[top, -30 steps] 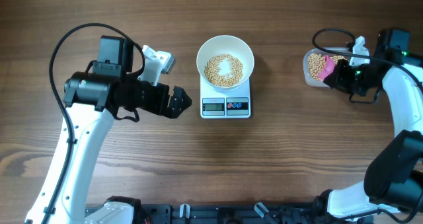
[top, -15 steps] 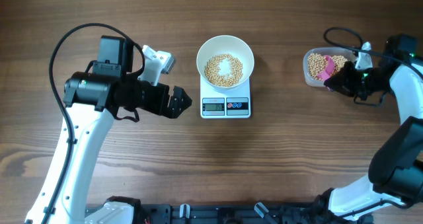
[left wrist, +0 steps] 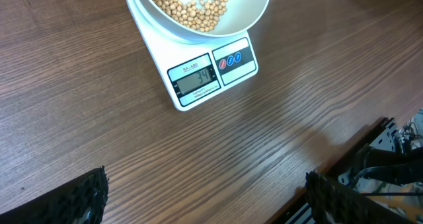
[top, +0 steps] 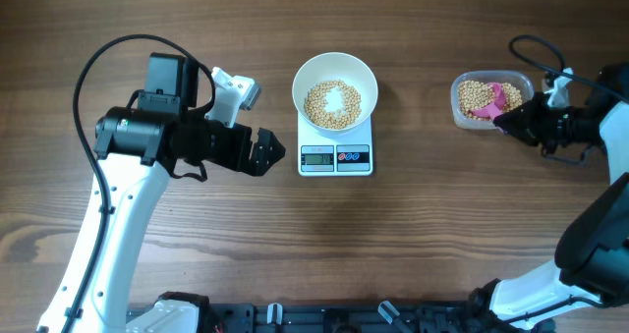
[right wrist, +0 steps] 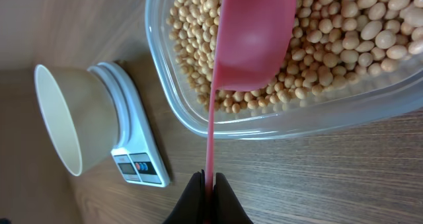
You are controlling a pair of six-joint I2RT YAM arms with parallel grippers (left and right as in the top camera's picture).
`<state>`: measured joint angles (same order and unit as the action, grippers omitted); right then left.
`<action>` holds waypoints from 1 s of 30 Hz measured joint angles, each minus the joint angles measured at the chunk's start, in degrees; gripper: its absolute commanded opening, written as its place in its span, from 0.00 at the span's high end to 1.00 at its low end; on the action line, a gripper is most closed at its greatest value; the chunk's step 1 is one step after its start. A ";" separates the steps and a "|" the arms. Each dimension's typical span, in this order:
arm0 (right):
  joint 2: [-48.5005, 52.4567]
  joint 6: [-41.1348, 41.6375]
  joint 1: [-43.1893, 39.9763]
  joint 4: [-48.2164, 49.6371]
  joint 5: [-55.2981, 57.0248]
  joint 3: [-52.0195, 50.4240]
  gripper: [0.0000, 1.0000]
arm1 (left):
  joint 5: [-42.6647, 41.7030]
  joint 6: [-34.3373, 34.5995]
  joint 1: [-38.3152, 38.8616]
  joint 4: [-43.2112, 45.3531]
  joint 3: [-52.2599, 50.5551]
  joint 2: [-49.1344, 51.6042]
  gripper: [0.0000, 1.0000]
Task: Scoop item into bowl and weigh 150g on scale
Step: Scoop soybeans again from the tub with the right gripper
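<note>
Pink scoop (right wrist: 254,32) is clamped by its handle in the right gripper (right wrist: 206,184), cup over beans (right wrist: 344,39) in tub (right wrist: 264,128), frame top; left gripper (top: 263,153) is held wide open, left of scale (top: 335,157).

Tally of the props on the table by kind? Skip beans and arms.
white bowl: 1
scale: 1
clear tub: 1
pink scoop: 1
Total: 4

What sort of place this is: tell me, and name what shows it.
Probably a robotics test bench staged for kitchen weighing: robot arms at a wood-grain table, a digital scale bearing a white bowl of beans, a clear tub with a pink scoop.
</note>
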<state>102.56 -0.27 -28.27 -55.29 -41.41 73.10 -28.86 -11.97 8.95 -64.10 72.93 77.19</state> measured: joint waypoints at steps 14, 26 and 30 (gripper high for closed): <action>0.35 -5.09 -5.77 -4.20 -8.94 -0.02 0.96 | 0.00 0.00 0.00 0.00 0.00 0.00 0.00; 0.35 -10.56 -6.12 -7.91 -13.99 0.00 0.96 | 0.00 0.00 0.00 -0.02 0.00 0.00 0.00; 0.35 -11.93 -6.36 -8.92 -14.51 0.00 0.96 | 0.00 0.00 0.00 0.00 0.00 0.00 0.00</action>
<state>102.91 -12.21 -34.63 -64.20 -55.92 73.10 -28.86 -11.97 8.95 -64.10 72.93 77.19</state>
